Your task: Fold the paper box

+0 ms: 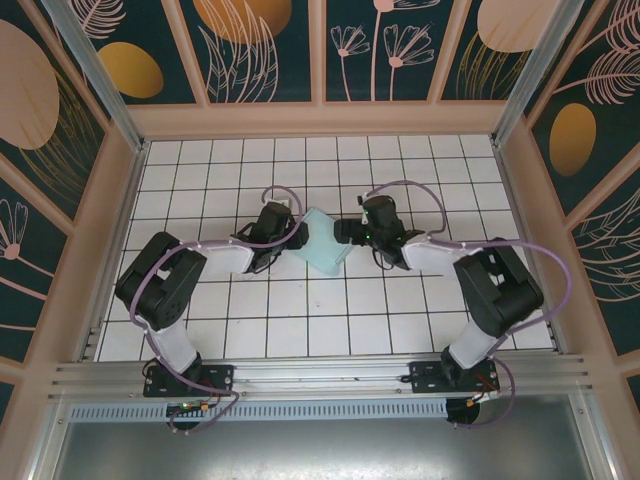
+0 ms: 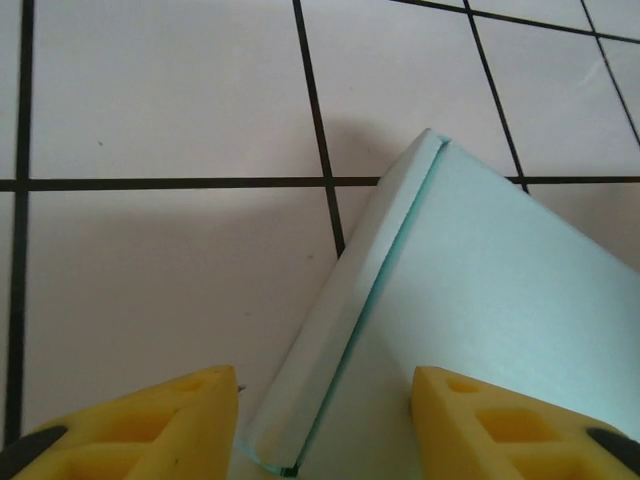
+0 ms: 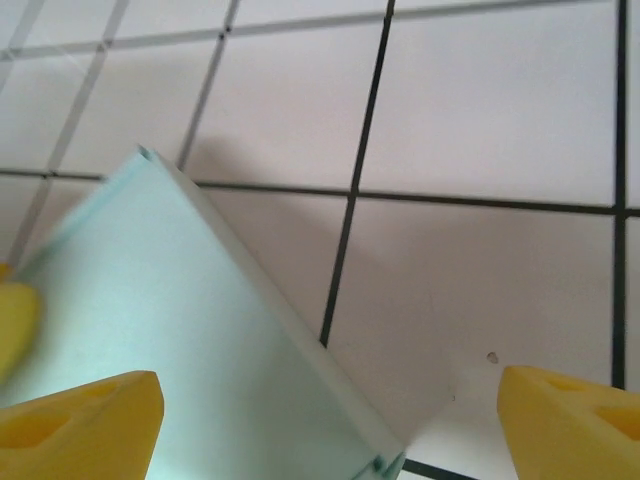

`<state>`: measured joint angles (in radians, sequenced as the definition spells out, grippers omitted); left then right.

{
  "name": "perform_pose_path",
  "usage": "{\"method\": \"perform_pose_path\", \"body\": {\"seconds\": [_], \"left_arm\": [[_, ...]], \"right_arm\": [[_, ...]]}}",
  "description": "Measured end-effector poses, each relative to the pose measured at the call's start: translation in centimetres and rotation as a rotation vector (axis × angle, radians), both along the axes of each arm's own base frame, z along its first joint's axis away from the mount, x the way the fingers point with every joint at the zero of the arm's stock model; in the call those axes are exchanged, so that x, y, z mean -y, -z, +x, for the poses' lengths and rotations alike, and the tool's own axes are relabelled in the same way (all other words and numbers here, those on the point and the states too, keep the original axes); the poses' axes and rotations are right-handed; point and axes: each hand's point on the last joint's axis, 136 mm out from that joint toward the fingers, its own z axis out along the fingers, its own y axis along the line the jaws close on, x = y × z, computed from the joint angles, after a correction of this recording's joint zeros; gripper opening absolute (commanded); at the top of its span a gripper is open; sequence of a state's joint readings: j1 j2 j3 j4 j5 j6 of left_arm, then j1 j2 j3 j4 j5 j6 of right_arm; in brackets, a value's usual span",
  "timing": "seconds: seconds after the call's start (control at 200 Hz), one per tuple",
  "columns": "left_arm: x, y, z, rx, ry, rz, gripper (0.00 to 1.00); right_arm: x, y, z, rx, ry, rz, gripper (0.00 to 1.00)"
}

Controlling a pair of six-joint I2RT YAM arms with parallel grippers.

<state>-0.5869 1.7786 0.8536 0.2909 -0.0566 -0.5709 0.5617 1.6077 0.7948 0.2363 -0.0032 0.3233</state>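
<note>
Since already standing as a shallow closed box (image 1: 325, 243) rather than a flat sheet, looking late in the fold: probably pressing a side wall home or squaring the shape up. Lying mid-table on the white tiles (image 1: 300, 320), turned cornerwise to the grid, sitting between the two grippers. Showing pale mint card, a broad smooth top face and a narrow side wall running beneath it, with a fine seam along the shared edge. Showing also a small dark gap at the near corner in the left wrist view, perhaps hinting at a tuck not fully seated. Showing no crumpling or tearing.

Being straddled along that seamed wall by the left gripper (image 2: 325, 375), jaws roughly half open. Being flanked there by one yellow finger (image 2: 160, 420) over bare tile just beside the wall, and by the other (image 2: 500, 420) over the top face, apparently touching. Not yet being pinched.

Being bracketed at the opposite corner by the right gripper (image 3: 330, 375), jaws gaping wide, with one finger (image 3: 80, 420) over the top face and the other (image 3: 570, 420) well out over tile. Not being held there either.

Calling next, by this reading, for a gentle pinch on wall and top edge while bracing the far side — risking a dented card or a sliding box if squeezing hard.
</note>
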Motion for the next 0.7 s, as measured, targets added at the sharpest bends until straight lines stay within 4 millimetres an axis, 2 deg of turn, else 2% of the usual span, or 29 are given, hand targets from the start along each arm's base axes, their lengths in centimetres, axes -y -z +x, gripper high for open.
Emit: {"method": "perform_pose_path", "body": {"seconds": [0.11,0.215,0.295,0.4,0.5,0.626,0.701], "left_arm": [[0.8,-0.3,-0.2,-0.036,0.005,-0.070,0.51],[1.6,-0.2,-0.9,-0.083,0.012,-0.147,0.52],[1.9,0.1,-1.7,-0.121,0.015,-0.187,0.54],[2.5,0.1,-2.4,-0.158,0.028,-0.226,0.55],[3.6,-0.3,-3.1,-0.179,0.062,-0.262,0.58],[4.7,-2.3,-3.7,-0.157,0.105,-0.291,0.64],[4.6,-4.2,-3.1,-0.113,0.106,-0.283,0.70]], "right_arm": [[0.4,-3.0,-0.7,0.067,0.022,0.100,0.87],[1.1,-3.7,-1.7,0.071,0.051,0.161,0.87],[2.1,-2.9,-2.3,0.038,0.092,0.199,0.86],[3.4,-0.8,-3.2,-0.034,0.141,0.238,0.85],[3.1,0.5,-3.8,-0.093,0.142,0.274,0.85],[2.7,1.8,-3.5,-0.145,0.141,0.299,0.85],[2.9,2.1,-2.8,-0.159,0.152,0.303,0.85]]}}
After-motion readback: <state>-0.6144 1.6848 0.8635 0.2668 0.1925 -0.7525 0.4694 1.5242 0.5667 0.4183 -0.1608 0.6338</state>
